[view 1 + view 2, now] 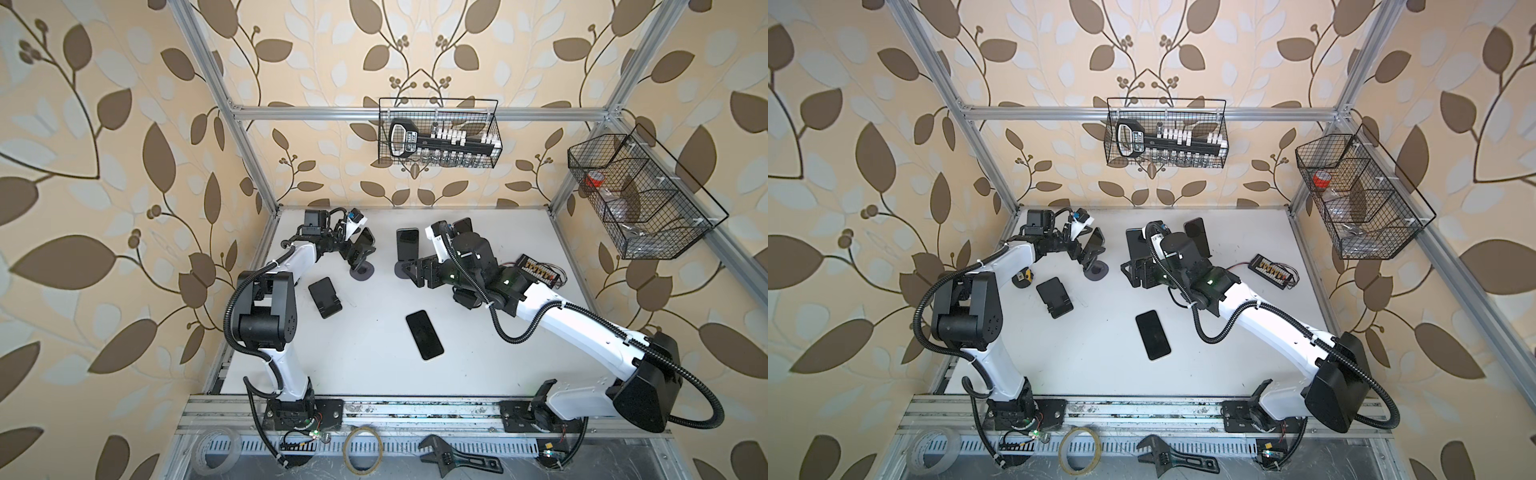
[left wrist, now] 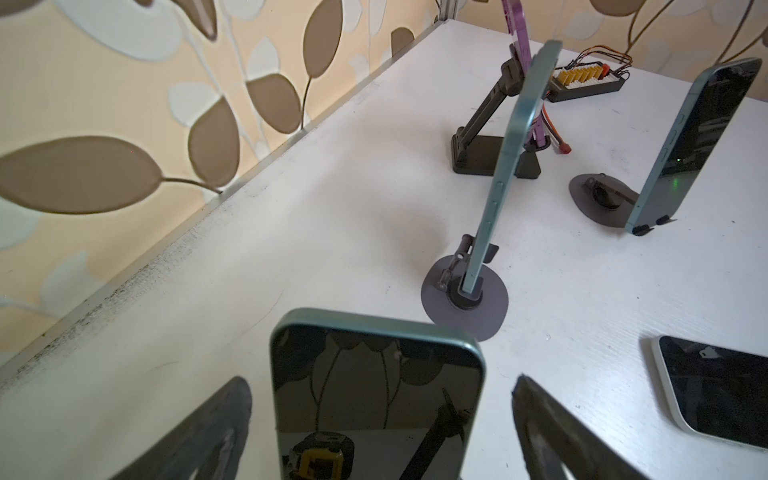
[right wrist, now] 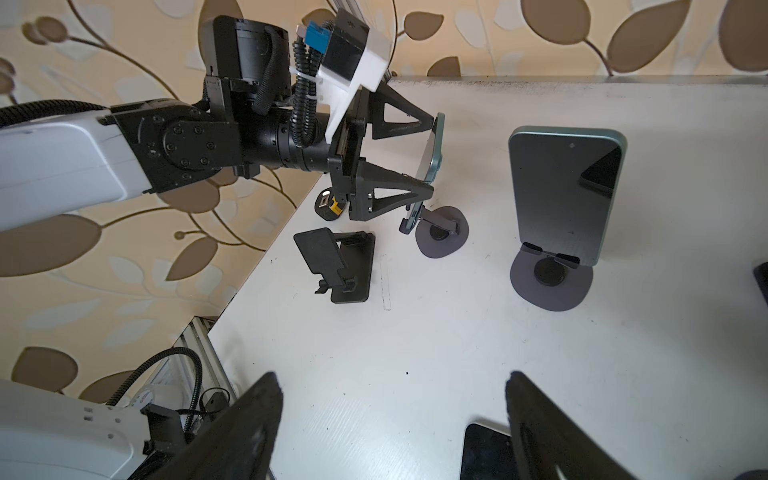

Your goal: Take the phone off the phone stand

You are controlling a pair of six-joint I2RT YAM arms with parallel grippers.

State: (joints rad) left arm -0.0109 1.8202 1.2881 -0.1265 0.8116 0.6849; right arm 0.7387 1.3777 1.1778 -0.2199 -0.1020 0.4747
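Observation:
A teal-edged phone [image 2: 376, 395] stands tilted on a phone stand with a round grey base [image 1: 362, 272] at the back left of the table. My left gripper [image 2: 380, 415] is open around the phone's upper part, with a gap between each finger and the phone's edge. The right wrist view shows the same phone [image 3: 432, 153] between the left gripper's two fingers, its foot still in the stand [image 3: 442, 235]. My right gripper [image 3: 390, 415] hangs open and empty above the table's middle, beside a second phone [image 3: 567, 195] on its own round stand [image 3: 550, 282].
A phone [image 1: 424, 334] lies flat mid-table. An empty folding stand [image 1: 325, 297] lies near the left arm. Further right are another standing phone [image 2: 706, 141], a purple phone on a folding stand [image 2: 494, 153] and a wired board [image 1: 538, 268]. Wire baskets [image 1: 438, 133] hang on the walls.

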